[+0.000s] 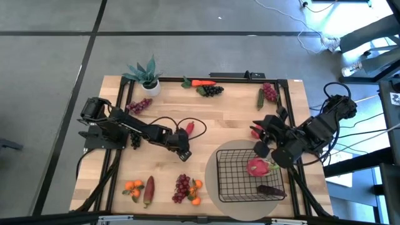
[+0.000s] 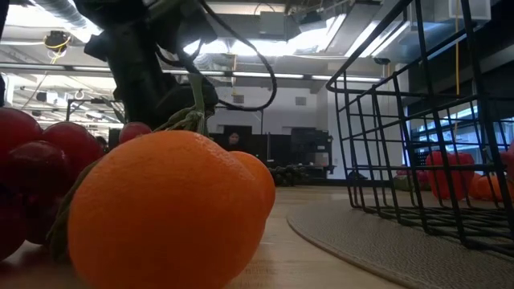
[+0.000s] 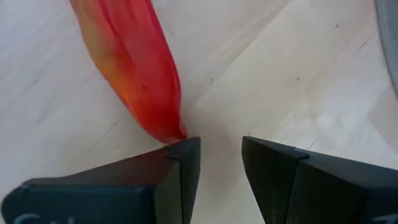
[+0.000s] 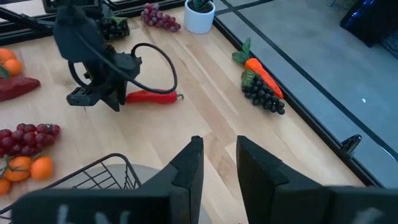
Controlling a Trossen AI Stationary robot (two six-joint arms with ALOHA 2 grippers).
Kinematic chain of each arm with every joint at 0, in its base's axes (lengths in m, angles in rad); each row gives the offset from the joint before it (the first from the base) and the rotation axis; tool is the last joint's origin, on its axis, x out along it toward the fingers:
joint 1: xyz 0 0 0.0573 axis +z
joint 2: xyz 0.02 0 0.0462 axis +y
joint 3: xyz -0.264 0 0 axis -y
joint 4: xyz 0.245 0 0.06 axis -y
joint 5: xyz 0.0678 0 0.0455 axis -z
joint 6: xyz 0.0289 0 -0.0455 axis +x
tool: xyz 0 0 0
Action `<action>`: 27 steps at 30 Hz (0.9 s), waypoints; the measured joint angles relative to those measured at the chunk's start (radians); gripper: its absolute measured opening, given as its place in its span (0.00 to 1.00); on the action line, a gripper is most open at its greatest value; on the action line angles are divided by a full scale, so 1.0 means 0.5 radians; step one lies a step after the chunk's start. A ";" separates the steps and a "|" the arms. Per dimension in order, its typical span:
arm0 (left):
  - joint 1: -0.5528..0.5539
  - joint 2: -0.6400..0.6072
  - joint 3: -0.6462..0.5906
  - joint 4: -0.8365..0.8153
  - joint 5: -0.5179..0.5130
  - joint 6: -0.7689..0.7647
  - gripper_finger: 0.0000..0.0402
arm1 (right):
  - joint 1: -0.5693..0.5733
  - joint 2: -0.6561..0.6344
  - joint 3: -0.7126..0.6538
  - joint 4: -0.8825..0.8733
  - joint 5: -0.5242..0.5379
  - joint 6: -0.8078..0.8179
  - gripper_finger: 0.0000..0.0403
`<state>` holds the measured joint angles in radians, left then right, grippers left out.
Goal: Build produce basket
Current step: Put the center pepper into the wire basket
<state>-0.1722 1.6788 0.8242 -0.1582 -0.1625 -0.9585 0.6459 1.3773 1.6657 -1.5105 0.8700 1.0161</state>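
Observation:
The black wire basket (image 1: 220,164) stands on the round grey mat near the table's near right. It holds a pink dragon fruit (image 1: 258,167) and a dark item (image 1: 270,189). My left gripper (image 1: 184,150) (image 3: 221,149) is low over the table's middle, open by a narrow gap with nothing between its fingers. A long red pepper (image 1: 189,128) (image 3: 134,68) lies flat on the wood just beyond it. My right gripper (image 1: 261,149) (image 4: 219,152) hovers by the basket's far edge, open narrowly and empty, beside another red pepper (image 1: 255,131). My left gripper has one fingertip (image 3: 186,149) right at the red pepper's pointed end (image 3: 177,132), which lies on the table. I cannot tell whether they touch. Nothing sits between the fingers.
A potted plant (image 1: 147,75), carrot (image 1: 203,83) and dark grapes (image 1: 212,90) line the far edge. Purple grapes (image 1: 139,106) lie far left; a green pepper (image 1: 260,99) and red grapes (image 1: 270,92) far right. Oranges (image 1: 133,185), a potato (image 1: 149,190) and grapes (image 1: 181,187) sit near.

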 joint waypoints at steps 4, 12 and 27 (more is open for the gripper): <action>0.000 -0.002 0.003 -0.073 -0.001 0.001 0.28 | -0.023 0.000 0.001 -0.001 0.000 -0.001 0.20; -0.001 -0.240 -0.001 -0.251 -0.047 0.067 0.28 | -0.022 0.000 0.000 -0.001 0.000 0.000 0.20; 0.064 -0.331 0.004 -0.259 -0.257 -0.053 0.28 | -0.022 -0.001 0.000 0.000 0.001 -0.007 0.20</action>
<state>-0.1404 1.5132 0.8261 -0.2876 -0.2912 -0.9851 0.6350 1.3769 1.6657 -1.5105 0.8703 1.0127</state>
